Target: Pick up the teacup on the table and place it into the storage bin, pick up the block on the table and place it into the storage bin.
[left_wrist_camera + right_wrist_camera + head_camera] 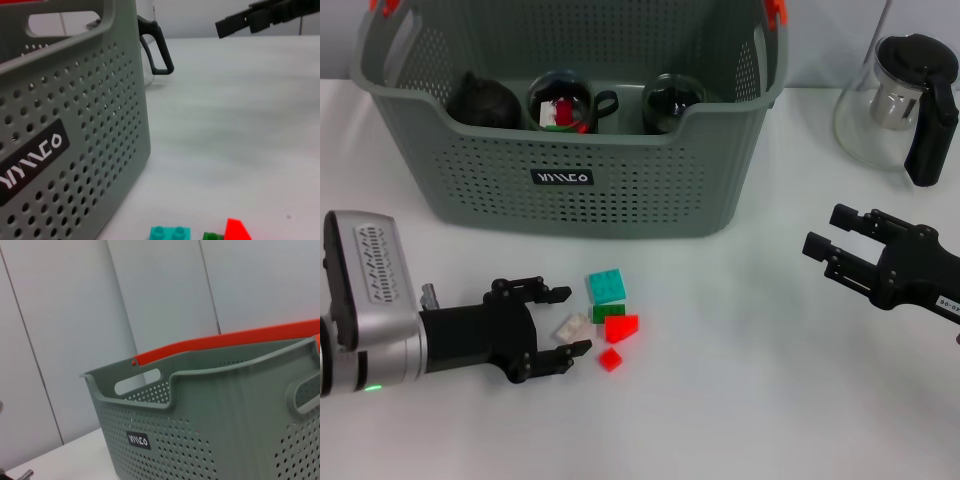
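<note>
Nearest the front edge of the tabletop, toward its left side: left claw (575,320), spread open and gripping nothing, fingers straddling a pale block (572,327). Looks poised to close on that piece, but sits amid a tight cluster, with a red wedge (621,328) and a green block (608,312) just beside the pale one, a small red block (610,359) near the lower fingertip, and a teal block (606,286) a little farther back. Risks catching a neighbour between the fingers, or shoving the pale block sideways into the red wedge and scattering the group, if closed off-centre. Risks a thin, tilting pinch too, given so low and flat a piece; could slip free on the lift or on the way over the rim. Toward the right edge: right claw (825,230), open, empty and hovering, well apart from the blocks. Farther back, across the middle of the tabletop: storage bin (570,180), high-walled, so calls for a clear lift before any travel; too low a carry could knock the front wall. Inside it, two dark cups and a round, knobbed black object side by side, one glass cup (560,100) seemingly holding small blocks; no teacup visible out on the tabletop, so probably only the block step remaining. At the far right corner: glass teapot (900,100), near enough to the right arm to be bumped by a careless swing.
</note>
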Controlling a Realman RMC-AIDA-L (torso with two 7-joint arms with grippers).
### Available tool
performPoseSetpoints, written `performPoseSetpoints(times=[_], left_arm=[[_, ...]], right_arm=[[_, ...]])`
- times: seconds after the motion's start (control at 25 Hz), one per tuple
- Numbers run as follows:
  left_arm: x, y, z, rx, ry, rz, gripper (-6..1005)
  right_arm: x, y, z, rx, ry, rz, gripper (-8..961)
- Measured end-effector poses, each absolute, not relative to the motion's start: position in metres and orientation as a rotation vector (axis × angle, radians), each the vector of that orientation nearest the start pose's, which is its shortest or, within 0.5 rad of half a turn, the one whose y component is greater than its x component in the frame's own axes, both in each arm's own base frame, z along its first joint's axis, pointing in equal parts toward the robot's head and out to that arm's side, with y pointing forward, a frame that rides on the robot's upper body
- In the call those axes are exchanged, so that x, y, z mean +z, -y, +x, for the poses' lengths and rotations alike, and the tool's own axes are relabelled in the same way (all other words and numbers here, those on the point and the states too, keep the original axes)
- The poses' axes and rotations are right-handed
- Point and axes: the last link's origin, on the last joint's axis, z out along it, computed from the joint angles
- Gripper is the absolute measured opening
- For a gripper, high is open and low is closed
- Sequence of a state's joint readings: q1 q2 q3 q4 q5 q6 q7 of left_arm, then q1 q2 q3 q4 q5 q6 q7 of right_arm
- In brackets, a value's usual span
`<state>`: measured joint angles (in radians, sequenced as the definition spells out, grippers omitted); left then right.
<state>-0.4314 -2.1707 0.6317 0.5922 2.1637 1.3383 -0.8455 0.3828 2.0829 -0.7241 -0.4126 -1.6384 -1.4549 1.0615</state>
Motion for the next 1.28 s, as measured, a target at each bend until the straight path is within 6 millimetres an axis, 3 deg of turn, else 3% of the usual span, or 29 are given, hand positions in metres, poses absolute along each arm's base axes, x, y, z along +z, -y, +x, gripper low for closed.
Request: performPoseSetpoints(times=[0.6, 0.76, 1.28], left_arm=[[-0.058, -0.3, -0.318, -0.27, 0.222, -2.678, 671], [-0.059, -0.299, -0.318, -0.267, 0.224, -2.681, 463], [-0.055, -0.306, -0.317, -0.244, 0.301, -2.687, 207]], right_arm=[[-0.016, -0.296, 0.305, 0.91, -0.669, -2.378, 646], [-0.016, -0.296, 0.305, 0.909, -0.668, -2.377, 645], [-0.016, -0.293, 0.308, 0.905, -0.68, -2.373, 645]])
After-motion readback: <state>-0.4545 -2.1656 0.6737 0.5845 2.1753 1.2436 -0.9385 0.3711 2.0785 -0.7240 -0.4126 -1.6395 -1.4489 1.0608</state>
